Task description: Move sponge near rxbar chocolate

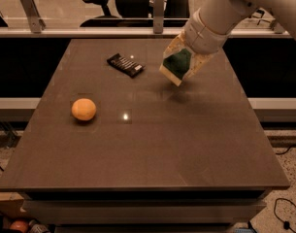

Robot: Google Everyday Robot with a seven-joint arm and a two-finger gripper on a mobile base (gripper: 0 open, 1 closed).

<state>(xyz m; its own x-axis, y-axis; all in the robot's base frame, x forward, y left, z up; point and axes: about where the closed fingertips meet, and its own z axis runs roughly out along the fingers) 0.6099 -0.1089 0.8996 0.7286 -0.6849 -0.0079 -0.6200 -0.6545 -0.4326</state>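
My gripper hangs from the white arm coming in from the upper right. It is shut on the sponge, whose dark green top and pale yellow foam show between the fingers, held tilted above the table. The rxbar chocolate, a flat black bar with white lettering, lies on the table to the left of the sponge, a short gap away. The fingers partly hide the sponge's edges.
A round orange fruit sits on the dark brown table at the left. A rail with posts and office chairs stand behind the table's far edge. Cables lie on the floor at the lower right.
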